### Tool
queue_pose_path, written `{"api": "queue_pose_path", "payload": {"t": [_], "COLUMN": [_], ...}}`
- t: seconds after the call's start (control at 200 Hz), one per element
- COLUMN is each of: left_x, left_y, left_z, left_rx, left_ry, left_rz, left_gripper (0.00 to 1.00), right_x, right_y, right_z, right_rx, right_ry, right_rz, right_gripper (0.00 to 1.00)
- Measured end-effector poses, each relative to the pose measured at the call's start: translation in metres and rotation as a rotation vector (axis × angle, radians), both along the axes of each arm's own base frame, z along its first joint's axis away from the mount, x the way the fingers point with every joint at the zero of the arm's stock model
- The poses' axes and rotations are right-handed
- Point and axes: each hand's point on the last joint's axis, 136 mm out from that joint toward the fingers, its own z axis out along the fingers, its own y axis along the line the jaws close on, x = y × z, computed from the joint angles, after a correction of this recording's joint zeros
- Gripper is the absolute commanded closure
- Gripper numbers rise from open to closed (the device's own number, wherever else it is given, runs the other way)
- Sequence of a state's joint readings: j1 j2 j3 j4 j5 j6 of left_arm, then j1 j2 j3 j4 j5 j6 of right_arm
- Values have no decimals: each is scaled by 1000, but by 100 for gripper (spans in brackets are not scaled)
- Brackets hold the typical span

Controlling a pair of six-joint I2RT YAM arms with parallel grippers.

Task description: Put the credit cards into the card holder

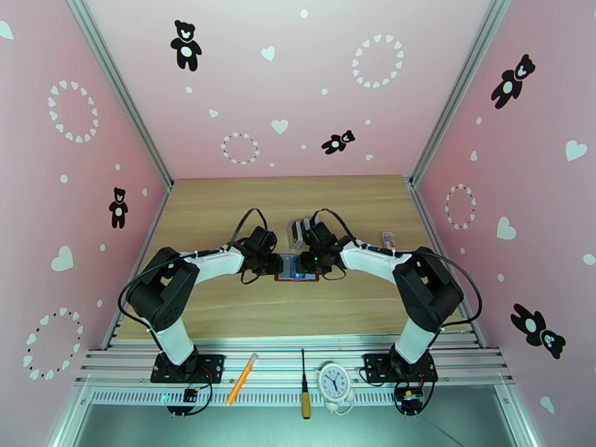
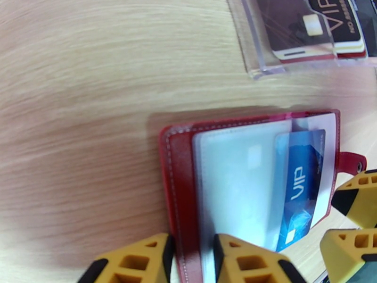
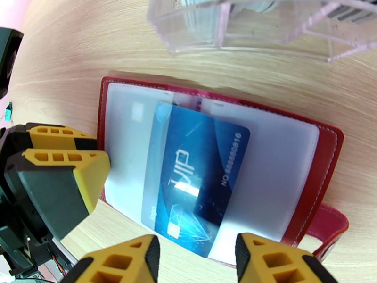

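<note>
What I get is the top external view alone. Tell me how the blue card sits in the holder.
Observer: The blue card lies partly under a clear pocket of the open card holder. The end toward the right gripper sticks out.
Operator: Report the right jaws.
Observer: They are open, one on either side of that end, and are not pinching it.
Operator: Now the stand.
Observer: The clear stand holds a dark brown card.
</note>
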State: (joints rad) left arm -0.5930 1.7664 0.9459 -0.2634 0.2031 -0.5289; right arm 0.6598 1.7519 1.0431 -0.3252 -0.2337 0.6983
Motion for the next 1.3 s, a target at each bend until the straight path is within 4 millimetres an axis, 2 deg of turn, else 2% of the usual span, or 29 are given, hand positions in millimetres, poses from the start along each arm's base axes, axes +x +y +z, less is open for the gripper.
{"api": "queue_pose_path", "payload": {"t": [0.285,1.126,1.301], "left_x": [0,0,-1], "left_y": [0,-1,-1], "left_z": [0,0,0], "left_rx": [-3,-6,-9], "left_ry": [0,-3,-2], "left_rz": [-1,-1,-3], "left_gripper": [68,68,68], "right_x": [10,8,10], "right_y": [7,7,14], "right_z": [-4,-14,-10], "right_rx": [-3,-19,-7], "right_ry": [3,25,19], "right_rz": [2,3,13], "right_gripper": [53,53,53]}}
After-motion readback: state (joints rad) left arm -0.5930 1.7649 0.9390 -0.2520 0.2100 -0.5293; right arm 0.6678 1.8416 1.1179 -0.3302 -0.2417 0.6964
